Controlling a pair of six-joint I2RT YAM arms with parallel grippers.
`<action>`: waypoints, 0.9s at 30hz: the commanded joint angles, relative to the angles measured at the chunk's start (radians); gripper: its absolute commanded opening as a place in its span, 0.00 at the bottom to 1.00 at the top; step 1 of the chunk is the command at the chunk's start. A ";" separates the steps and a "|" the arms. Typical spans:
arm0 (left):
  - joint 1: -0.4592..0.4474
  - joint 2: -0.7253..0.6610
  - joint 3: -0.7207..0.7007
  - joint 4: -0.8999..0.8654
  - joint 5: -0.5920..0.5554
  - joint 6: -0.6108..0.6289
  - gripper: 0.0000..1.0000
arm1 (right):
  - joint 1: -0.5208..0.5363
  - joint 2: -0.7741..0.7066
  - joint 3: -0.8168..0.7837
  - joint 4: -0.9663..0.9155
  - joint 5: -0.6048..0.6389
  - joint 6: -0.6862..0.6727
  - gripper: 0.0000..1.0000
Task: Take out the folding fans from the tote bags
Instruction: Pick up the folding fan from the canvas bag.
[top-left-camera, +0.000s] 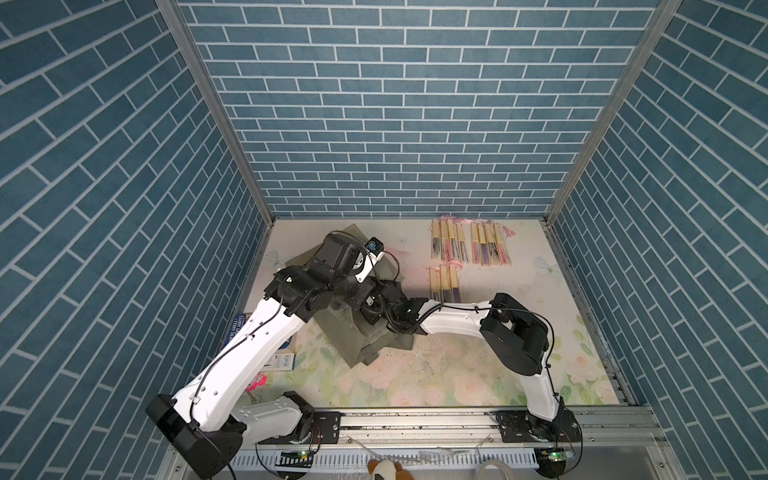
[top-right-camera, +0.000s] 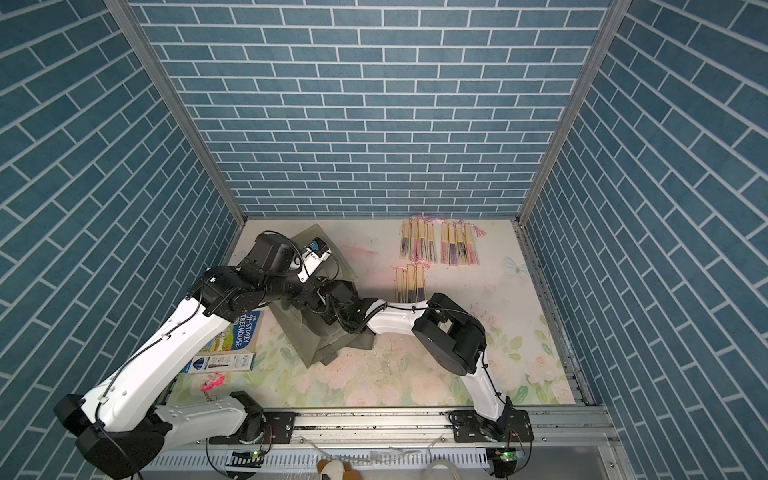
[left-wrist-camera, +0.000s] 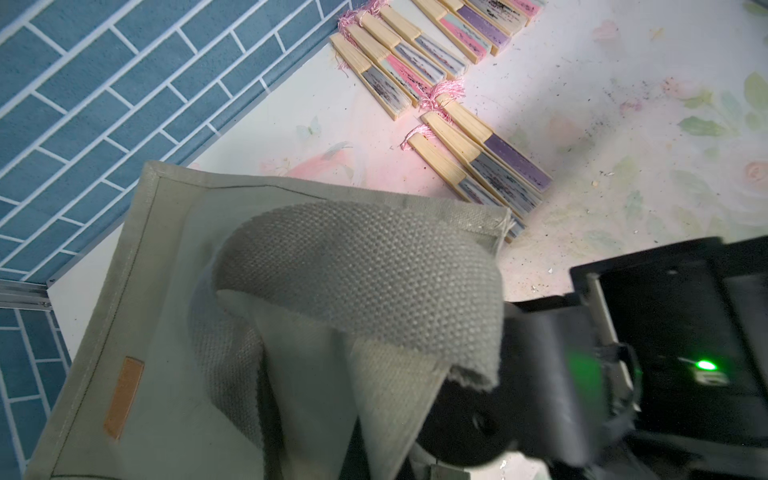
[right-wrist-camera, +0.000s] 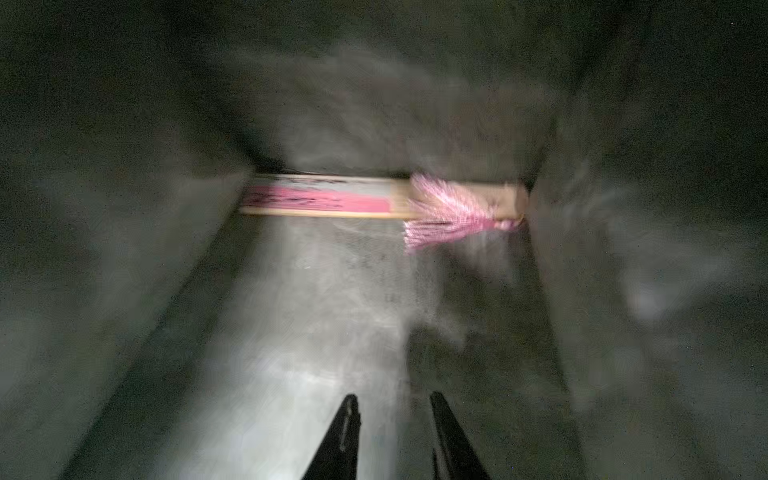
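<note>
Beside the tote (left-wrist-camera: 166, 291), leaves rows of fans (top-left-camera: 469, 245) clear of the work. Lifts its strap (left-wrist-camera: 357, 257) in the clenched left gripper (top-left-camera: 371, 296), likely to hold the mouth open. Aims the right gripper (right-wrist-camera: 392, 399), parted and empty, at a fan (right-wrist-camera: 332, 199) inside the tote.

Blue book (top-right-camera: 245, 332) beside white-blue box (top-right-camera: 220, 362); pink keychain (top-right-camera: 212, 380) near box.

Item count by kind.
Fans (top-left-camera: 484, 249): eleven on table (top-left-camera: 498, 332), one fan (right-wrist-camera: 332, 199) inside tote (left-wrist-camera: 166, 332). Tote: one. Book (top-right-camera: 243, 332): one. Box (top-right-camera: 224, 362): one.
</note>
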 joint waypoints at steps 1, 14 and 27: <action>-0.011 0.015 0.028 0.004 0.063 -0.051 0.00 | -0.033 0.065 0.041 -0.013 -0.093 0.298 0.32; -0.012 0.004 -0.052 0.174 0.416 -0.113 0.00 | -0.160 0.225 0.212 0.114 -0.189 0.950 0.52; -0.025 -0.024 -0.137 0.250 0.599 -0.096 0.00 | -0.210 0.519 0.606 0.031 -0.323 1.063 0.45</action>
